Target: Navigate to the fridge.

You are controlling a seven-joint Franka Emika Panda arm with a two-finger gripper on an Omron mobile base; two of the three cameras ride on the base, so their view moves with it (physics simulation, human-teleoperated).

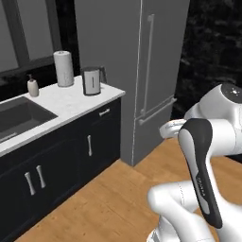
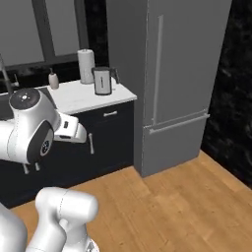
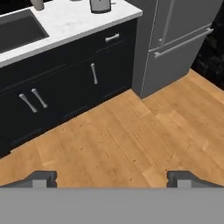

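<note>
Where the left base view looks ahead, the fridge (image 1: 142,71) stands just right of the white counter (image 1: 61,101). From the right base view it rises past a kettle (image 2: 102,80). Hand view: gripper (image 3: 112,178) spread wide over wooden floor (image 3: 131,140).

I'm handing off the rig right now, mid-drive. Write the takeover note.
Gripper: jaws open, holding nothing, hanging above bare wood floor.
Fridge: ahead and to the right, standing against the end of the dark cabinets; the counter carries a kettle and a paper towel roll.
Done: fridge is in view and near.
Left: drive the base closer and square up to its front.
</note>
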